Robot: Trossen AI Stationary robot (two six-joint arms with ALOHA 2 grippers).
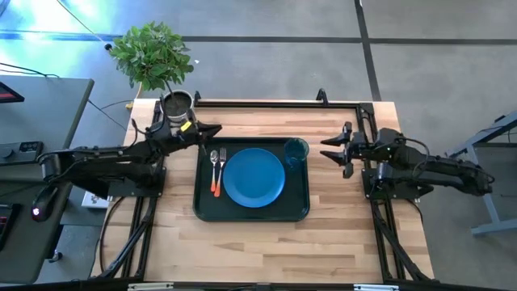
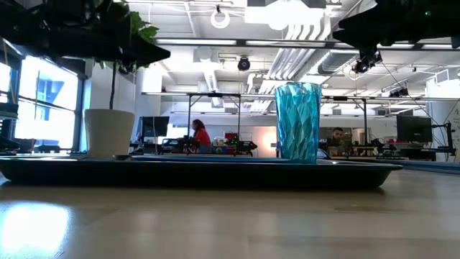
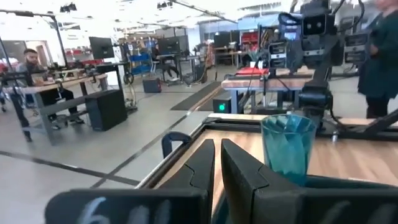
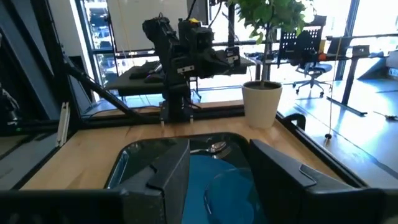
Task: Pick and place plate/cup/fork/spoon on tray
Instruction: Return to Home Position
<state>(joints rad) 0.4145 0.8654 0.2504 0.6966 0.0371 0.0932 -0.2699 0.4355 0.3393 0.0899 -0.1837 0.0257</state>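
Note:
The dark green tray (image 1: 250, 212) lies in the middle of the table. On it are the blue plate (image 1: 254, 177), the fork and spoon (image 1: 216, 170) side by side left of the plate, and the teal cup (image 1: 296, 151) upright in the far right corner. The cup also shows in the low view (image 2: 297, 121) and the left wrist view (image 3: 287, 148). My left gripper (image 1: 218, 129) is shut and empty, just beyond the tray's far left corner. My right gripper (image 1: 325, 149) is open and empty, right of the cup, its fingers (image 4: 166, 177) pointing toward the tray.
A pot with a green plant (image 1: 178, 103) stands at the table's far left corner, next to my left arm. A black frame rail (image 1: 275, 103) runs along the far edge. Bare wood lies on the tray's near side (image 1: 258, 246). People sit at desks in the room beyond.

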